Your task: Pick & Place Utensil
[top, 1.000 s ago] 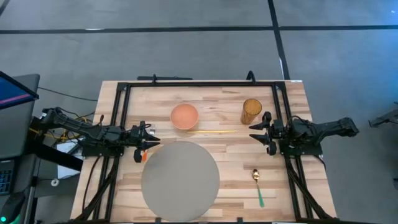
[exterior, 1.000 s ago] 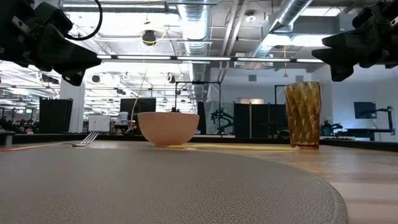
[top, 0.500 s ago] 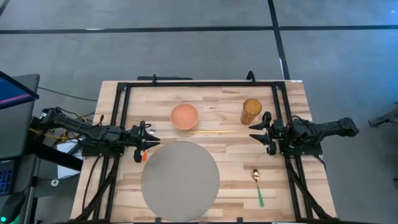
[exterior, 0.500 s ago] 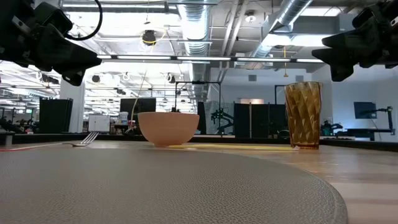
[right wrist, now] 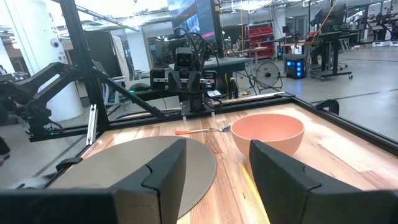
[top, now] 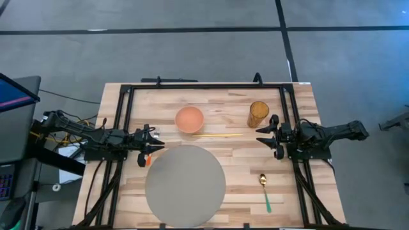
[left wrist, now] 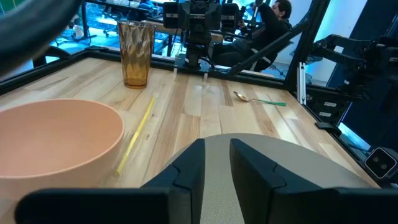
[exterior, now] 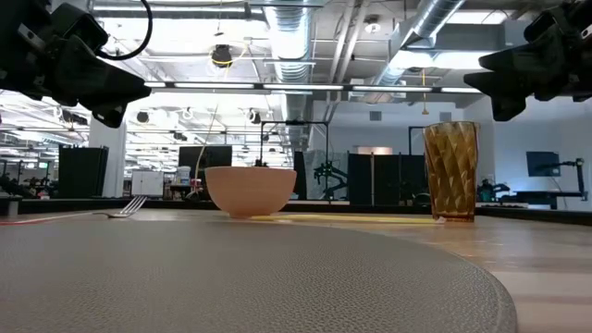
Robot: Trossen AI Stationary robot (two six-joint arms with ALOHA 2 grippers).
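Observation:
Both arms hover above the wooden table, touching nothing. My left gripper [top: 158, 147] [left wrist: 216, 158] is open with a narrow gap at the left edge of the round grey placemat [top: 185, 185]. A fork with an orange handle [top: 148, 160] [right wrist: 200, 130] lies flat on the table just beneath it. My right gripper [top: 259, 135] [right wrist: 217, 163] is open, near the amber cup [top: 258, 114]. A gold spoon with a green handle [top: 265, 192] [left wrist: 258, 99] lies flat on the wood, right of the mat and nearer than the right gripper.
A salmon bowl [top: 189, 119] [exterior: 250, 191] stands beyond the mat, with a thin yellow stick [top: 217, 135] lying to its right. The amber cup [exterior: 450, 170] stands upright at far right. A black frame [top: 204, 85] runs around the table. People sit beyond the table in the left wrist view.

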